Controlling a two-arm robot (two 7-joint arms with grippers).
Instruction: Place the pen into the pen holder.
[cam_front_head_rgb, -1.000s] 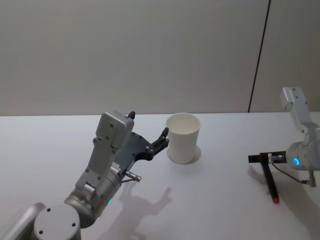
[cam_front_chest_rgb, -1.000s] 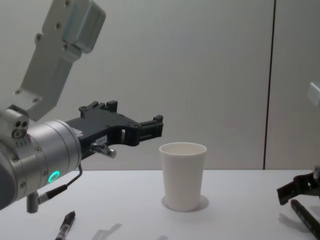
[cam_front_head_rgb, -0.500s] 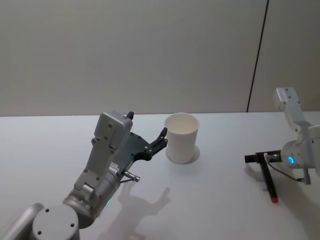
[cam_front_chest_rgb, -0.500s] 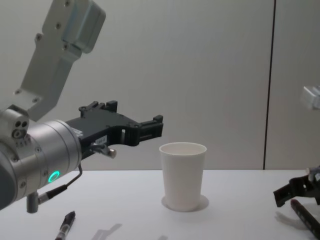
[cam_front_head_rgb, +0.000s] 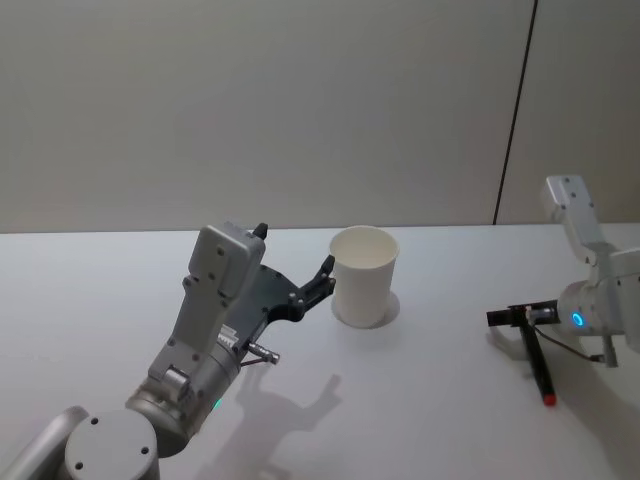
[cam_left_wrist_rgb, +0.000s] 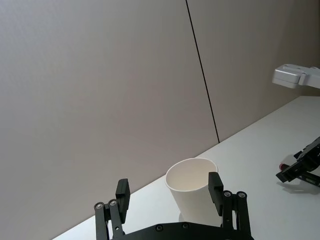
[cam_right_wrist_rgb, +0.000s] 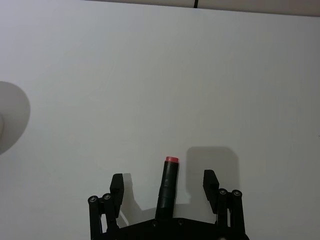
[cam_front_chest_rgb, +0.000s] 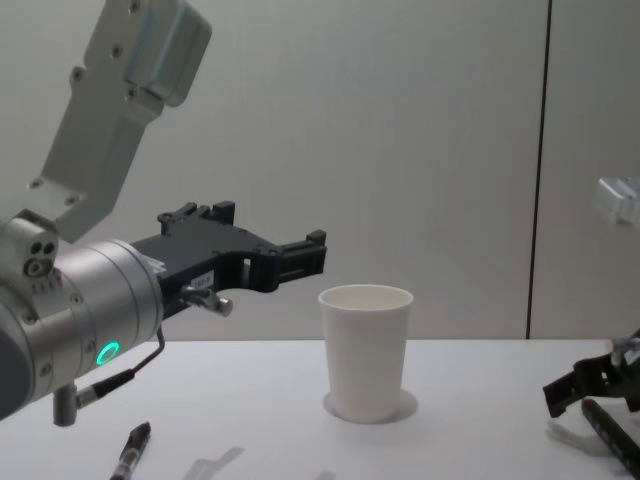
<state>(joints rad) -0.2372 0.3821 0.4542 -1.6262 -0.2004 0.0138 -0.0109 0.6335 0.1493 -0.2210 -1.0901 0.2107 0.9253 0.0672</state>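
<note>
The pen holder (cam_front_head_rgb: 364, 285) is a plain white paper cup with a rolled rim, wider at the top. It stands upright, mouth open, near the far edge of the tabletop (cam_front_head_rgb: 430, 410), about midway along it. The pen (cam_front_head_rgb: 540, 372) is slim and black with a red end. It lies flat toward the right edge, well apart from the cup, red end pointing to the near edge.
</note>
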